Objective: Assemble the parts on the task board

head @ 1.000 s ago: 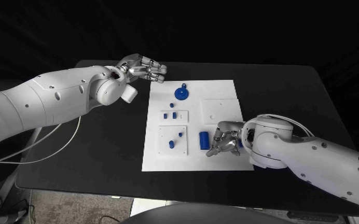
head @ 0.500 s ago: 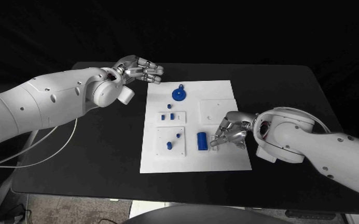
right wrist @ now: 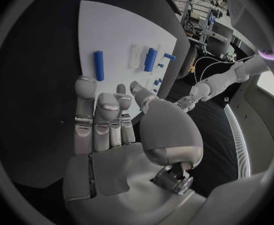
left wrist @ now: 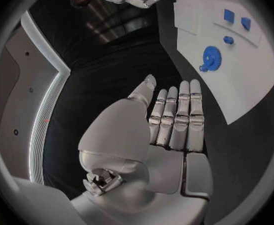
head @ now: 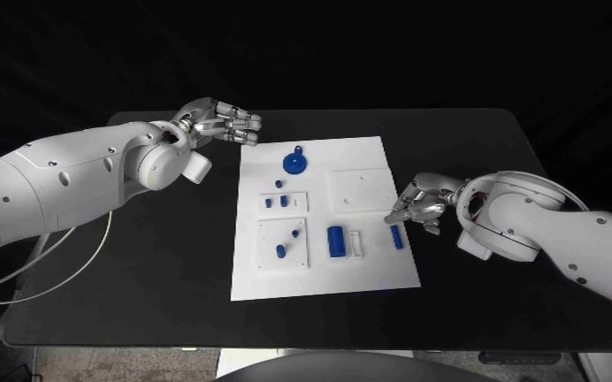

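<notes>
Lengthwise along the task board [head: 370, 148], blue cylinder [head: 397, 236], flat.

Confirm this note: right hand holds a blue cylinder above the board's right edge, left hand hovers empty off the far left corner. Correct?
Not quite. The right hand holds nothing: the head view shows the blue cylinder lying on the task board beside it. The left hand is empty, as noted.

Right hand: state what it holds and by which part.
Nothing is held. The right hand hovers at the task board's right edge with bare fingers, clear of the loose blue bar.
</notes>
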You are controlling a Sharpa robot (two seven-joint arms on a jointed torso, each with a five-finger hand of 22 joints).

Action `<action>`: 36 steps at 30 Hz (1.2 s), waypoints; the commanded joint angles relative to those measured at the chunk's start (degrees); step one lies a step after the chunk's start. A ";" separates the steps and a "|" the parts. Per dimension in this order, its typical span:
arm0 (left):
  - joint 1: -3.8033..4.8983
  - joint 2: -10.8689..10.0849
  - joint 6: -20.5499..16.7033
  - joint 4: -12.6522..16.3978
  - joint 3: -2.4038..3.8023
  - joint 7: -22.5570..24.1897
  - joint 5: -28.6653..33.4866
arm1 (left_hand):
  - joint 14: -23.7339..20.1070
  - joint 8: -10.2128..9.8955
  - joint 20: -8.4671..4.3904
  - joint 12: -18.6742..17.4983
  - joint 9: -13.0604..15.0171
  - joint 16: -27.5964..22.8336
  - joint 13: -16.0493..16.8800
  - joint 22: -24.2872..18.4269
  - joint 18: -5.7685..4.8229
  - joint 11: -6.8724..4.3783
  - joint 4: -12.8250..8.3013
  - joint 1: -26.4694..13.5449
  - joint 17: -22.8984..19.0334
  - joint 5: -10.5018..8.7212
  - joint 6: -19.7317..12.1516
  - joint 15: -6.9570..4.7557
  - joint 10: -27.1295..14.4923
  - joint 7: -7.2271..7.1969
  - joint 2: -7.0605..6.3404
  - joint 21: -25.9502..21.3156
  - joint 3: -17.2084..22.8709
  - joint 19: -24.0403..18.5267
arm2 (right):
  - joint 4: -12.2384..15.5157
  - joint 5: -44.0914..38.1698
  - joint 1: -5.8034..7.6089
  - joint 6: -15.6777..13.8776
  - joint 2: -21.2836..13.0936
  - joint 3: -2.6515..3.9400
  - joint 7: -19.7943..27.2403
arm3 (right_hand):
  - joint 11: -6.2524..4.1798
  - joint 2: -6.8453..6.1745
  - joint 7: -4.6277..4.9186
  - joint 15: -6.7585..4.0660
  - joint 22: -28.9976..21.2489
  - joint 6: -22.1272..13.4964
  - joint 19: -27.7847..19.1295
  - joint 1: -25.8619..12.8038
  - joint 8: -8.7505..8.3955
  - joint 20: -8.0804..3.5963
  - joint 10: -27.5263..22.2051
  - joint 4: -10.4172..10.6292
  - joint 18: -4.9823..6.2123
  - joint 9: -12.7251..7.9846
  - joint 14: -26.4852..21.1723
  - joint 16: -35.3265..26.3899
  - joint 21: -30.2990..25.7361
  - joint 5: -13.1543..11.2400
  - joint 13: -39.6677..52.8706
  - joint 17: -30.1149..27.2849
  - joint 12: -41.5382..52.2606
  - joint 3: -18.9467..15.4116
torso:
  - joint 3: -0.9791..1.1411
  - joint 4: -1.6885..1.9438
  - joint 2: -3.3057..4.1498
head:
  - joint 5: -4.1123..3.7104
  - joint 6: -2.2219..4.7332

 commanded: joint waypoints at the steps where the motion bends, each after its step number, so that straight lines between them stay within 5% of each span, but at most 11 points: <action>1: -0.01 -0.12 0.07 0.27 0.01 1.61 -0.43 | -0.29 0.03 0.03 0.25 0.00 0.13 -0.02 -0.07 -0.06 0.00 0.38 -0.62 0.07 -0.06 0.00 -0.02 0.14 -0.27 -0.18 0.16 -0.01 0.35 | -0.05 -5.47 -0.06 2.34 -0.42 0.05 -2.77 | 0.12 -2.39 -0.26 0.31 0.41 1.35 2.58 -0.77 0.06 0.18 0.89 2.94 0.29 0.46 0.20 0.59 1.19 -0.08 0.66 0.52 0.78 -0.30 | 0.00 -0.08 0.06 | -0.43 0.06; 7: -0.01 -0.38 0.12 0.42 0.01 1.67 -0.33 | -0.32 0.03 0.06 0.24 0.00 0.13 -0.03 -0.15 -0.09 0.01 0.57 -0.82 0.07 -0.23 -0.15 0.01 0.11 -0.24 -0.17 0.11 -0.18 0.32 | -0.01 -8.97 -0.09 4.44 -0.67 0.07 -6.53 | 0.02 -4.54 -0.27 0.24 0.93 1.60 2.49 0.56 0.10 0.13 1.49 8.04 0.12 3.32 0.08 1.22 2.19 -0.32 2.24 0.97 2.28 -1.62 | -0.04 0.07 0.06 | -0.80 0.24; 17: -0.02 -0.54 -0.31 0.62 0.01 1.89 -0.19 | -0.35 -0.02 0.10 0.25 -0.02 0.13 -0.02 -0.30 -0.08 0.04 0.69 -0.85 0.09 -0.43 -0.96 0.03 0.11 -0.02 -0.29 0.06 -0.55 0.39 | -0.88 -10.87 -0.79 7.07 0.28 0.05 -10.39 | -0.03 -5.32 -0.33 0.28 1.08 1.87 2.52 0.31 0.06 0.10 2.08 9.19 -0.07 4.29 0.20 1.46 2.33 -0.43 4.07 1.09 4.21 -1.51 | -0.17 0.14 -0.02 | -0.78 0.16; 36: -0.02 -0.49 -0.35 0.63 0.01 1.76 0.12 | -0.34 0.04 0.10 0.24 -0.02 0.13 -0.02 -0.58 -0.06 0.08 0.67 -0.69 0.12 -0.42 -2.58 0.04 0.03 0.12 -0.25 0.02 -0.85 0.47 | -1.41 -12.63 -2.96 8.24 3.36 -0.15 -11.03 | -0.07 -5.24 -0.37 0.25 1.12 2.16 2.51 0.42 0.05 0.02 2.04 9.38 -0.25 3.41 0.18 1.25 2.02 -0.49 4.16 1.14 3.60 -1.85 | -0.06 0.12 0.01 | -0.34 -0.12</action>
